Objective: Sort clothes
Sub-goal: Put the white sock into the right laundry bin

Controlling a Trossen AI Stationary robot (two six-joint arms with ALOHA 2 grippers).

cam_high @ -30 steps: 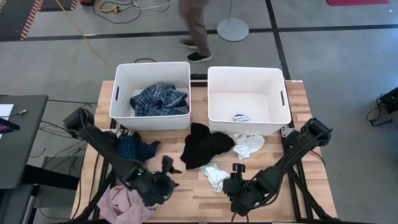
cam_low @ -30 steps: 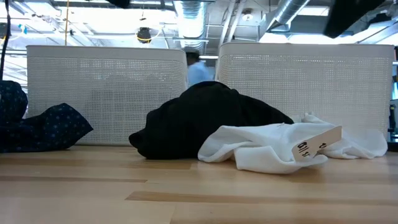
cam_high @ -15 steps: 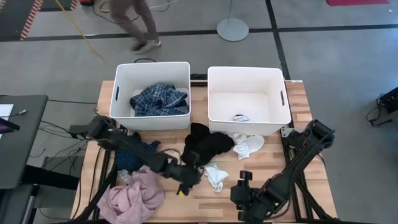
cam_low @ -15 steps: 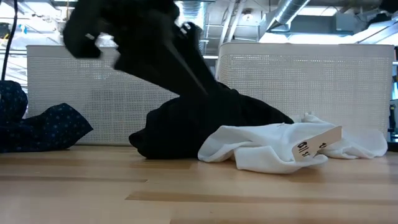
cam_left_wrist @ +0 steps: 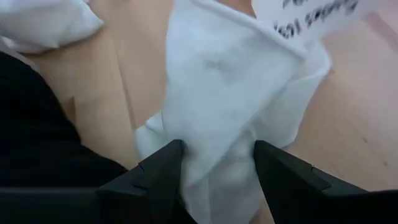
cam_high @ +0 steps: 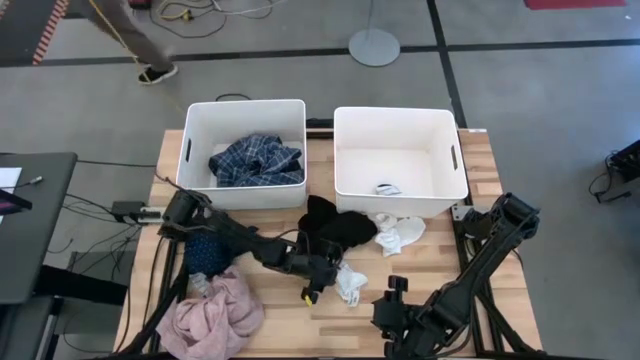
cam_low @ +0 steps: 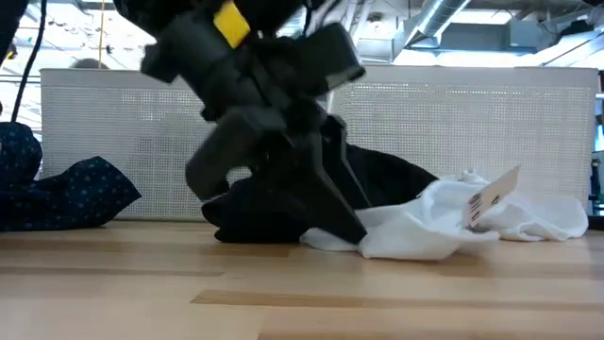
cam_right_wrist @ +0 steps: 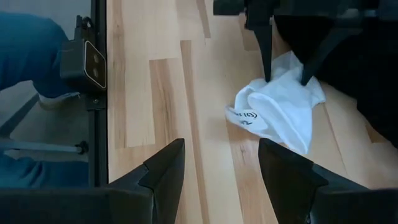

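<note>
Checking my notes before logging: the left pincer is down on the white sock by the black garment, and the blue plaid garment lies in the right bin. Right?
Not quite. The left pincer does straddle the white sock beside the black garment, but the high view shows the blue plaid garment in the left bin, not the right bin.

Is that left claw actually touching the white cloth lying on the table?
Touching. The left wrist view shows the left gripper with both fingers pressed into the white cloth, straddling a fold.

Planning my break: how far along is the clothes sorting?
Done: blue plaid garment lies in the left bin. In hand: left gripper straddles a white sock, fingers open. Left: black garment, pink garment, dark blue dotted garment, another white sock.
</note>
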